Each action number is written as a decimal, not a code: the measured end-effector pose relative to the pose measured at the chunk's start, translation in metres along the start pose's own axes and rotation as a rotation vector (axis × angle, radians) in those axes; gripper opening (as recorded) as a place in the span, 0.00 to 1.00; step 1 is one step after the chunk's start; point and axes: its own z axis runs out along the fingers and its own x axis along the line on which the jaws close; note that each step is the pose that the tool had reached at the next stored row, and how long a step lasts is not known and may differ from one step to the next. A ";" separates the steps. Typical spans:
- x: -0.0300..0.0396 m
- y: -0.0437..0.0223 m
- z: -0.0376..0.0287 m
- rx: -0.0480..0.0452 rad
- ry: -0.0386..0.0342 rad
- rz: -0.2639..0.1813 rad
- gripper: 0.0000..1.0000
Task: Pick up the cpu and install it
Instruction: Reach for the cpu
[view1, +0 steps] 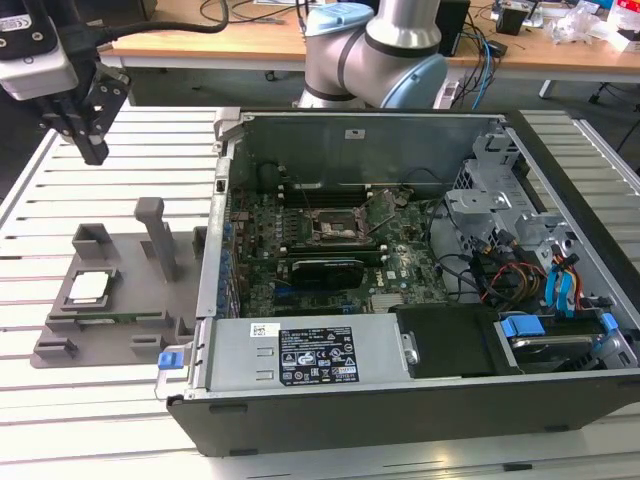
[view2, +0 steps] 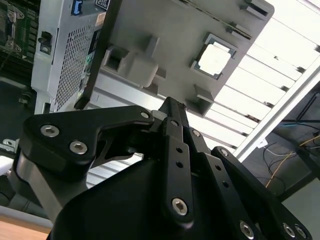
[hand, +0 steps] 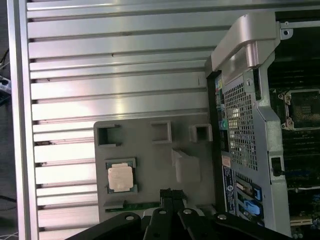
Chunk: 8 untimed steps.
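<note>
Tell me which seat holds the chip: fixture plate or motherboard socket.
The grey plastic fixture plate, where the silver-grey square cpu lies in its seat; the black motherboard socket sits bare.

In the exterior view the gripper (view1: 92, 150) is cut off above by the picture's top edge, and so is the arm (view1: 375, 45). The case (view1: 420, 420) is clipped at the exterior view's right. The print on a label (view1: 318, 352) is too small to be read. In both wrist views part of the fixture (hand: 145, 150) is hidden behind the gripper. In the first wrist view the socket (hand: 300, 107) is cut by the picture's edge.
</note>
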 end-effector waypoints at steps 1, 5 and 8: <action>0.0030 -0.0002 -0.0001 0.0000 0.0000 0.000 0.11; 0.0113 -0.0009 -0.0003 0.0000 0.0000 0.000 0.11; 0.0197 -0.0015 -0.0005 0.0000 0.0000 0.000 0.11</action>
